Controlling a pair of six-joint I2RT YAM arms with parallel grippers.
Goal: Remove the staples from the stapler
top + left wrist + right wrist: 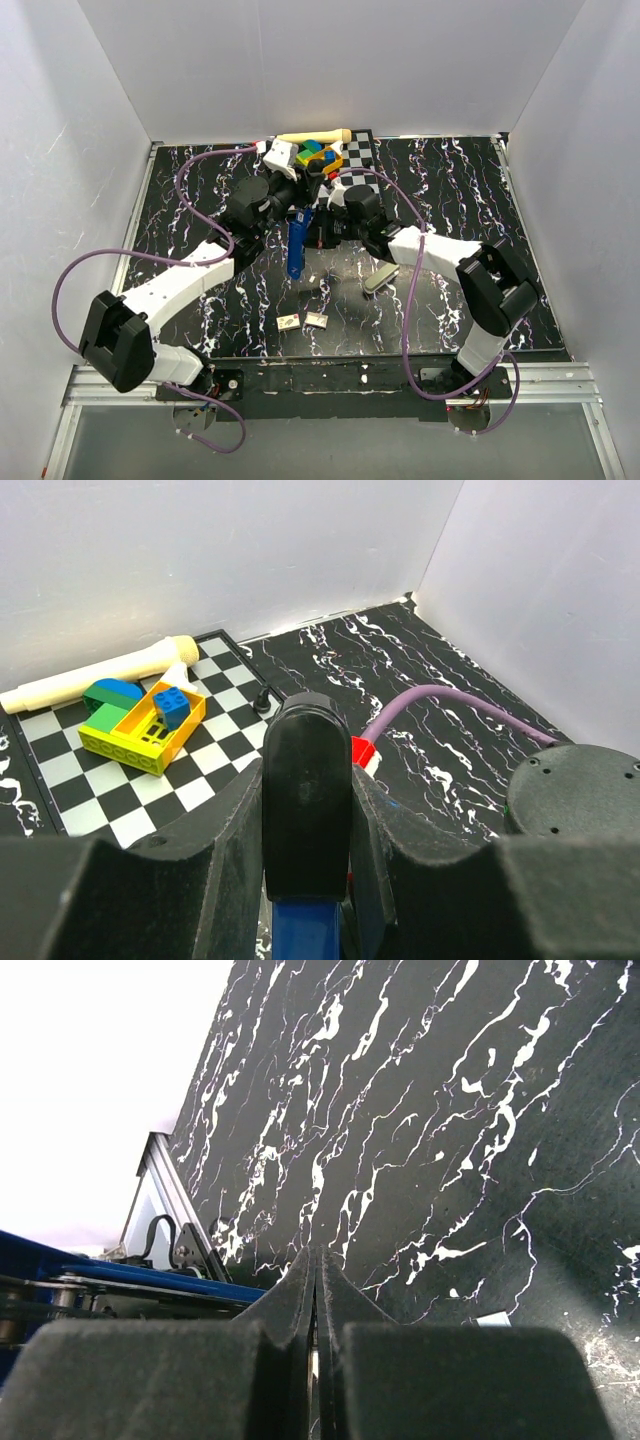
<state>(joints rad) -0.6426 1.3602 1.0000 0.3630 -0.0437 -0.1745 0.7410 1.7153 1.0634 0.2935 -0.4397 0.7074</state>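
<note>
The blue stapler (296,247) hangs above the middle of the table, long axis running near to far. My left gripper (288,216) is shut on its far end. In the left wrist view the fingers (235,830) clamp the stapler's black end and blue body (305,780). My right gripper (322,234) sits close against the stapler's right side. In the right wrist view its gripper (318,1270) has the jaws pressed together with only a thin pale sliver between them, which I cannot identify. The stapler's blue body (100,1272) shows at the left there.
Two small cream boxes (289,321) (316,320) lie near the front edge. A grey oblong piece (380,278) lies right of centre. At the back a checkered board (358,150) holds a yellow tray of blocks (318,158) and a cream cylinder (315,136).
</note>
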